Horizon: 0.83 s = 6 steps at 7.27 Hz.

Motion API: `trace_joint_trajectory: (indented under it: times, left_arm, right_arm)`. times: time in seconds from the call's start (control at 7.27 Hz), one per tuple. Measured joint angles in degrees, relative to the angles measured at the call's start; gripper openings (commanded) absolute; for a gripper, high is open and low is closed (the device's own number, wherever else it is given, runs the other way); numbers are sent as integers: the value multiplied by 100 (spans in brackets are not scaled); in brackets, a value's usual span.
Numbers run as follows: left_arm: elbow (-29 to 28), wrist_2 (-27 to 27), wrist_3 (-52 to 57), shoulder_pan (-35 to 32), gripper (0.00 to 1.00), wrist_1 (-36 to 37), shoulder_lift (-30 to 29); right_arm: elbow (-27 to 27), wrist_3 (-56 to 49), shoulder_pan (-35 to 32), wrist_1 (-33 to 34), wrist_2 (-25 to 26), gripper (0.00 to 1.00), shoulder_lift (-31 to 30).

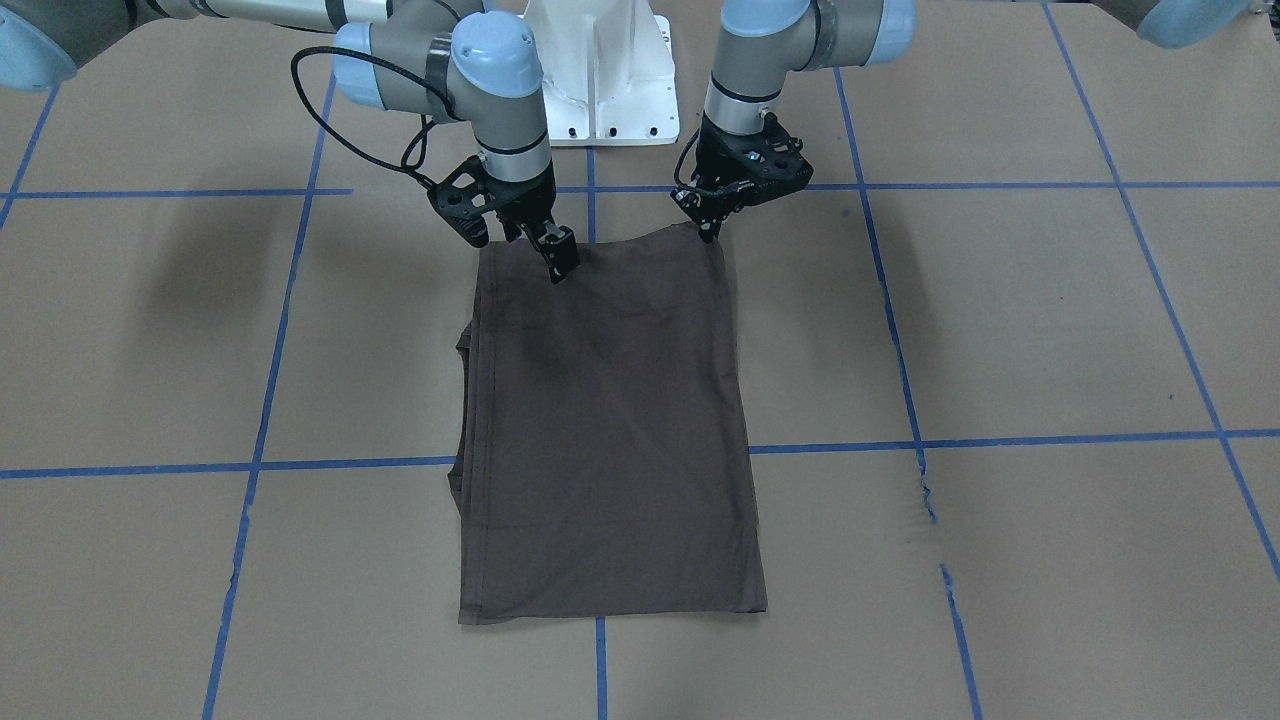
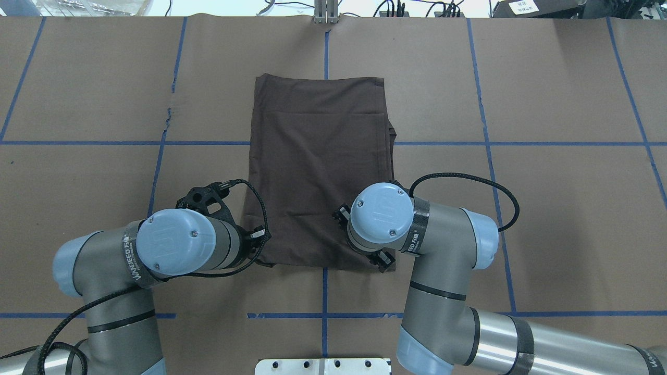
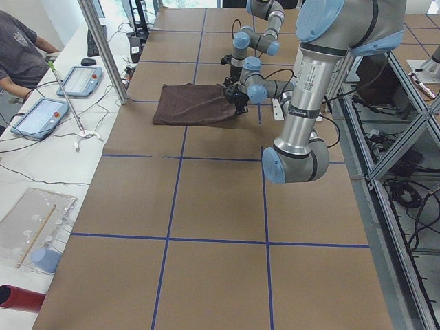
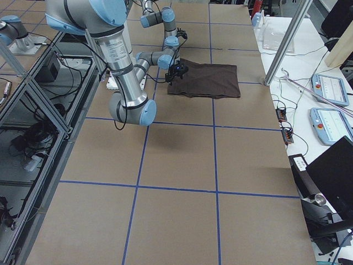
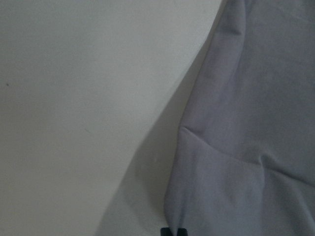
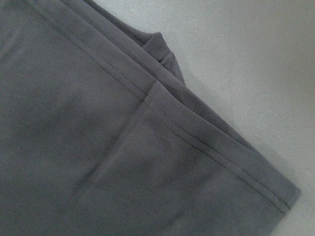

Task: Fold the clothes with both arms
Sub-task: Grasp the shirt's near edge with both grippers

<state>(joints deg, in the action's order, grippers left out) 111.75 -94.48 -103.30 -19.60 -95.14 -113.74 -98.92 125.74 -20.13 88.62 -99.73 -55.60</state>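
At the table's middle, just ahead of my white base pedestal [image 1: 610,80], the dark grey-brown thin-fabric short-sleeved T-shirt [image 1: 610,430] lies folded into a long rectangle on the brown paper-covered table [image 1: 1000,330] w/ blue tape grid lines [image 1: 1000,187], its long axis running away from me. A sleeve bit [image 1: 465,340] pokes out along the edge on my right side. Both my grippers are at the shirt's near edge. My left gripper [image 1: 711,232] is on the near-left corner. Its wrist cam shows the dark fingertips [image 5: 173,231] pressed together at the frame's bottom w/ cloth btwn them, the fabric there raised off the paper w/ shadow beneath. My right gripper [image 1: 558,262] is over the same edge, towards the near-right corner. Its wrist cam shows only stitched hems & stacked layers, but those jaws are spread open; I can't tell if they touch cloth. Rest of shirt lies flat, few wrinkles.
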Motion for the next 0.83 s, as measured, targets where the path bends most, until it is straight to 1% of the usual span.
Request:
trace_joint_trajectory:
  times: [0.69,0.83]
  left_arm:
    - [4,0,2,-8,0,5,-8]
    - [4,0,2,-8,0,5,-8]
  right_arm:
    - [123,554,221,12,6,100,-53]
    - [186,584,225,0,6,98,-39]
